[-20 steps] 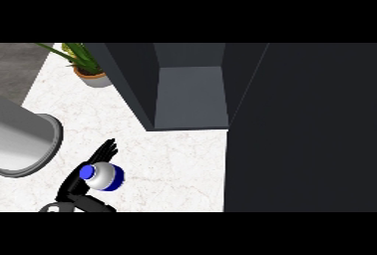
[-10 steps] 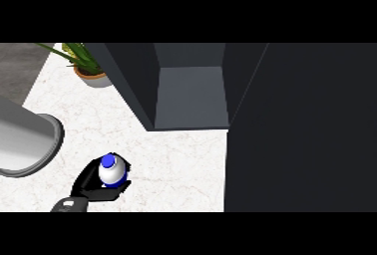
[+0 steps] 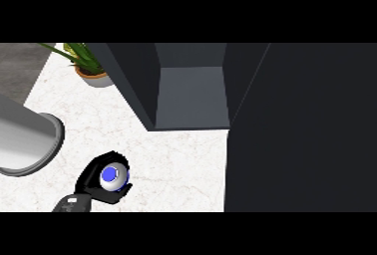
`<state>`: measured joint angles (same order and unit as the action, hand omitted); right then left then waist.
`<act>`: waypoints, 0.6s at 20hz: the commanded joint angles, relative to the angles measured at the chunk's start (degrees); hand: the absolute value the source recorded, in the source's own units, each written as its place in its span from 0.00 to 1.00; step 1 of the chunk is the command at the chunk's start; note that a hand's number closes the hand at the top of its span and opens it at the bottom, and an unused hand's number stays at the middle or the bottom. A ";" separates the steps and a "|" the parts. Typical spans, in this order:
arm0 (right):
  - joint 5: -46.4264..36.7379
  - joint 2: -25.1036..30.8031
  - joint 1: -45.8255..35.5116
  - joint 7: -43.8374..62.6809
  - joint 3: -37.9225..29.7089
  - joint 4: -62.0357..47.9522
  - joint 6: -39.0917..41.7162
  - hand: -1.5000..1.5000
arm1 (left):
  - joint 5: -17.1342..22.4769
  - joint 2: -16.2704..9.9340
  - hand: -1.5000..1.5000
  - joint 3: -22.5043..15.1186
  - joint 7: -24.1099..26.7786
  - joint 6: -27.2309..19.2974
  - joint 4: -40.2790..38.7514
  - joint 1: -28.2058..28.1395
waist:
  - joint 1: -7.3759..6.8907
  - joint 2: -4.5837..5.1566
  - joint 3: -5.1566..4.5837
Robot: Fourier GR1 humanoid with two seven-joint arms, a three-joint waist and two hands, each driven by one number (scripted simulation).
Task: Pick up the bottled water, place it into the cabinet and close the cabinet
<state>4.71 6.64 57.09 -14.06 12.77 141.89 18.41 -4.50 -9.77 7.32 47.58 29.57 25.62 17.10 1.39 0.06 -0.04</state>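
Right now, from the head view, you see the left hand (image 3: 94, 180) at the lower left of the white worktop (image 3: 177, 159), its black fingers curled round the water bottle (image 3: 112, 177). You look straight down on the bottle's blue cap ringed by its pale body, so its long axis runs almost toward you, standing upright in the hand with the cap end up. It sits well short of the cabinet (image 3: 191, 94), whose open dark compartment lies up and to the right. A grey round tub (image 3: 29, 144) lies at the left edge, and a potted plant (image 3: 88, 67) stands near the cabinet's far left corner.
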 commanded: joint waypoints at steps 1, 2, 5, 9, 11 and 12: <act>3.61 0.08 -0.17 0.67 -1.83 1.54 0.00 0.00 | 3.31 5.91 1.00 2.70 6.46 -2.90 0.75 -1.97 | -0.86 -0.07 -0.02; 1.30 -0.43 0.09 -0.01 -0.13 1.07 -0.01 0.00 | 4.96 8.53 1.00 4.75 6.68 -7.72 0.59 -1.38 | -0.63 -0.06 -0.08; 2.20 0.43 2.74 0.07 0.01 3.91 0.85 0.00 | 10.26 9.48 1.00 7.50 7.45 -12.41 2.13 -2.86 | -0.66 -0.32 -0.03; 4.93 1.10 2.19 1.11 -2.47 4.46 0.88 0.00 | 15.41 9.61 1.00 4.16 3.18 -12.70 3.46 -0.57 | -0.66 -0.24 0.03; 2.31 0.29 0.80 1.00 -0.75 2.69 0.51 0.00 | 20.63 9.67 1.00 -2.01 3.23 -14.43 3.67 0.30 | -0.53 -0.29 0.01; 3.89 0.41 -0.37 3.81 -1.70 3.96 -0.45 0.00 | 22.04 9.69 1.00 -2.62 0.23 -14.83 7.24 -0.14 | -1.17 -0.32 0.06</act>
<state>4.80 6.75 57.86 -14.28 12.38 141.85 18.84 11.19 -1.35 8.92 49.91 15.46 29.93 16.34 0.63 -0.28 0.11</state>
